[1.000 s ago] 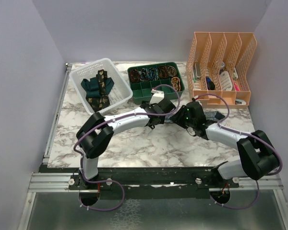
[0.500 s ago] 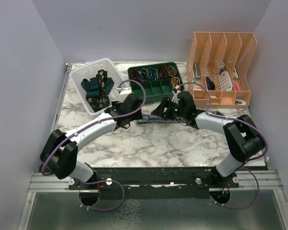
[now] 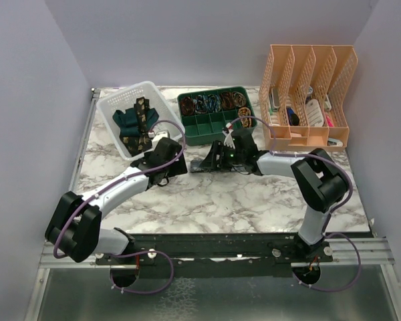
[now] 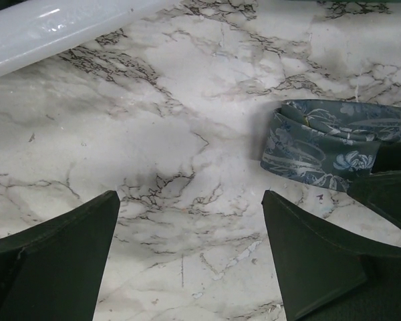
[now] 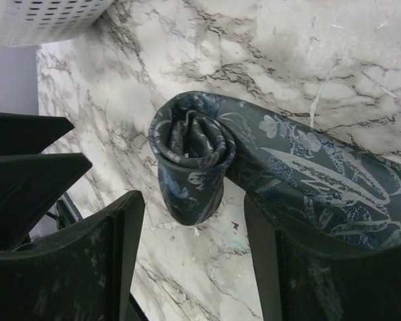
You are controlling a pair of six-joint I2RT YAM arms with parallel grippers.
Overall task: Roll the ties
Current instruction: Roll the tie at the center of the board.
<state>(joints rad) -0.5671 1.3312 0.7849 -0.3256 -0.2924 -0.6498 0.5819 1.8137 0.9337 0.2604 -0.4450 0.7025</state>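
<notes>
Both your arms have swung left since a second ago. Your left gripper (image 4: 189, 197) now sits off the near-left corner of the green compartment tray (image 3: 217, 91), fingers spread wide over the bare marble table (image 4: 154, 100), holding nothing. Your right gripper (image 5: 194, 200) hangs just in front of that tray, jaws apart around the rolled end of the blue-grey patterned tie (image 5: 190, 154). The teal tie (image 3: 125, 119) and black-gold tie (image 3: 143, 114) lie in the white basket (image 3: 113, 107), left of the tray.
</notes>
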